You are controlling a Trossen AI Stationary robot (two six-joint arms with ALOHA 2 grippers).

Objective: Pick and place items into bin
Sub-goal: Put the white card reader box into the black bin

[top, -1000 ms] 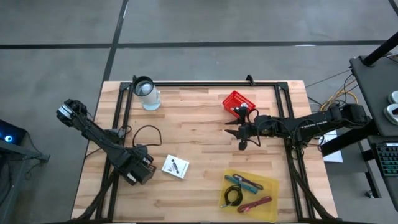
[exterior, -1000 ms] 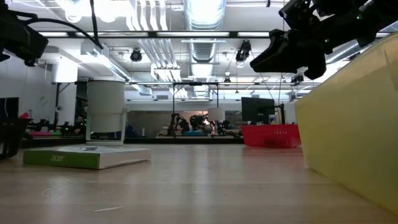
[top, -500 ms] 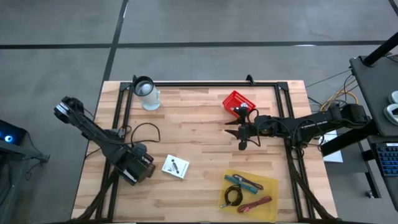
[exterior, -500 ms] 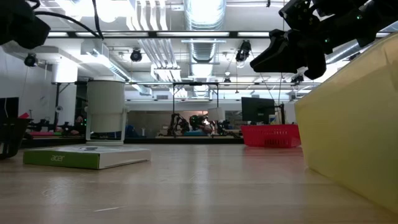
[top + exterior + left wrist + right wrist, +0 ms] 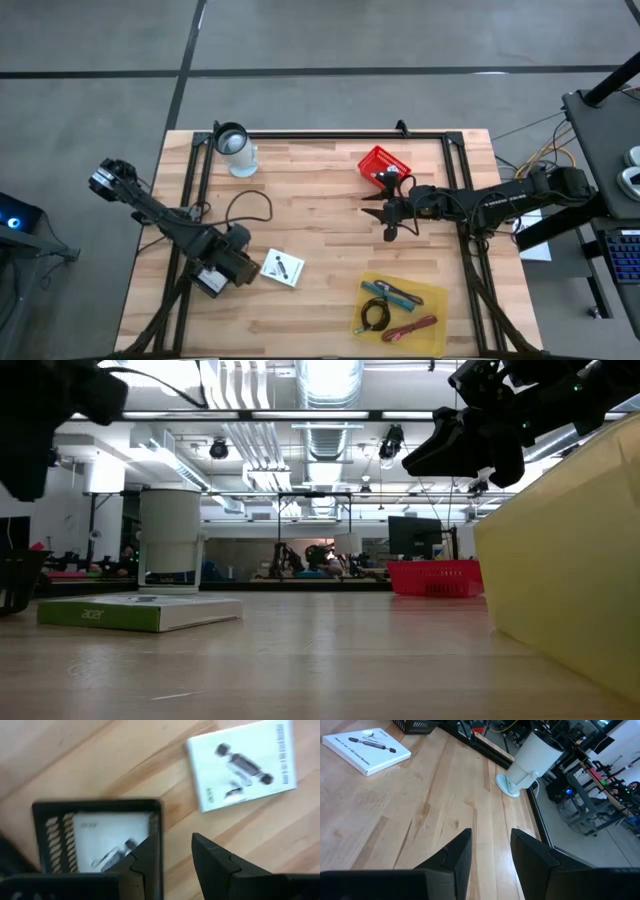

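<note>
High view first: I take the loose white card (image 5: 282, 268) on the wooden table (image 5: 320, 190) as my marker. Just beside it, on the side away from the yellow tray (image 5: 432, 294), the left gripper (image 5: 240, 266) hangs over a black mesh bin (image 5: 212, 283).

In the left wrist view that bin (image 5: 95, 804) has a second white card (image 5: 102, 837) lying flat inside it. One finger (image 5: 145, 857) overlaps the bin's wall nearest the loose card; the other sits over bare wood. The pincer stands a little apart, with only table showing in the gap, so I read it as gripping nothing.

The yellow tray lies well apart from the loose card, toward the right arm's side. It contains the purple and teal sticks (image 5: 392, 292), the black cable coil (image 5: 375, 316) and the maroon stick (image 5: 412, 328).

The right gripper (image 5: 491, 837) waits above the table, between the loose card and the red basket (image 5: 384, 163), its fingers parted and empty. The white cup (image 5: 235, 150) stands far beyond the card, at the table's back edge.
</note>
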